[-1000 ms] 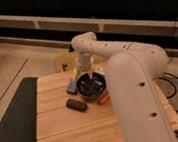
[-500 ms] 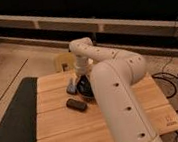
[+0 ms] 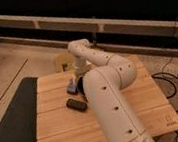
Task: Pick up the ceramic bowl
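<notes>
Camera view only: a white jointed arm (image 3: 110,102) is seen rising from the lower middle of the frame, folding back at a rounded elbow and reaching down toward the far left part of a slatted wooden table (image 3: 57,136). The gripper (image 3: 80,80) is located at the arm's end, low over the table top, just beside a small blue-grey block (image 3: 72,87); whether that block is touched cannot be told. Its state cannot be told, since it is largely masked by the wrist and forearm. The ceramic bowl (image 3: 84,81) is noted only as a dark sliver directly under the gripper and against the forearm; most of it is hidden by the arm, and contact with the gripper cannot be confirmed. A small black oblong block (image 3: 76,105) is recorded lying flat on the table, nearer the camera than the blue-grey block and apart from it. A dark mat (image 3: 12,123) is observed along the table's left edge. Cables (image 3: 177,79) are seen on the floor to the right.
</notes>
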Controlling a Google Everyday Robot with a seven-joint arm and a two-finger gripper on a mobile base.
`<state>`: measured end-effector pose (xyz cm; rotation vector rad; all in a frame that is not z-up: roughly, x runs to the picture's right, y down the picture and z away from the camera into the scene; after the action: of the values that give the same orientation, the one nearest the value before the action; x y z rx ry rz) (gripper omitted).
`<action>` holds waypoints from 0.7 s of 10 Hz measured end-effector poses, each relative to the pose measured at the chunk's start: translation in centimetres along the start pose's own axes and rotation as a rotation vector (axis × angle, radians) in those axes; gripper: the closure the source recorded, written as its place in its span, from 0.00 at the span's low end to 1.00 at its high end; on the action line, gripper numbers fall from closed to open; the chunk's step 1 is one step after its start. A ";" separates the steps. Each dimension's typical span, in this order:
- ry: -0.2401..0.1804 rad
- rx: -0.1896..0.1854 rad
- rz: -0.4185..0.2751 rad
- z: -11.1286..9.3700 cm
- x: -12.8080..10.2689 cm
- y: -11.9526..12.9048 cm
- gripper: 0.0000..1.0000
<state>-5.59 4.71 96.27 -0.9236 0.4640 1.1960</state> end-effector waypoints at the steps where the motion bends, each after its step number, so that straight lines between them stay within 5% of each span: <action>1: -0.009 0.006 -0.002 -0.3 -0.4 -0.1 0.85; 5: -0.045 0.015 -0.003 -2.4 -1.1 0.2 0.89; 7: -0.098 0.007 -0.027 -4.8 -1.8 1.7 0.89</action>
<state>-7.04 -0.10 94.24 -0.8590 0.3754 1.2083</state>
